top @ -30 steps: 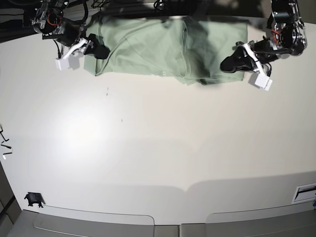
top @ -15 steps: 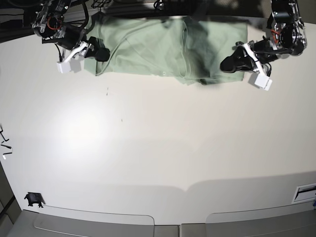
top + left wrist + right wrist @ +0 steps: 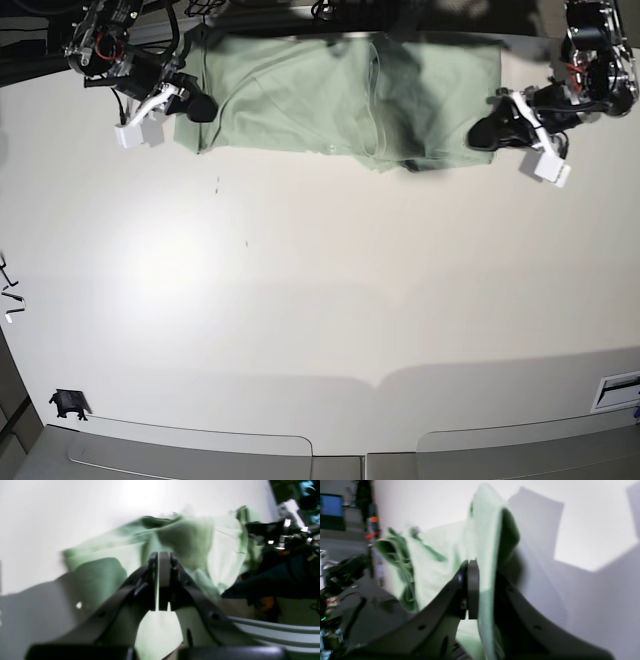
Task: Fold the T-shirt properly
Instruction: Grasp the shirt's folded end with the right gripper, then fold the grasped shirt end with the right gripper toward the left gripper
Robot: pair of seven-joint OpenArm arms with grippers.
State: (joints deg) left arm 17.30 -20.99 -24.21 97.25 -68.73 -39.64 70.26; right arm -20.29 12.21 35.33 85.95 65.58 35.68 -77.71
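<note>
One T-shirt [image 3: 340, 105] lies on one counter [image 3: 320, 300]. Two arms reach to it, each ending in one claw: the left claw [image 3: 487, 133] at one end of the cloth, the right claw [image 3: 200, 107] at the other. One small black object [image 3: 67, 403] sits near the counter's edge.

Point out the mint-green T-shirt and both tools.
Pale mint-green cotton T-shirt [image 3: 300, 100], base view, flat middle.
Right tool [image 3: 480, 580], right wrist view, at pinched cloth.
Left tool [image 3: 158, 580], left wrist view, between fingertips.
</note>
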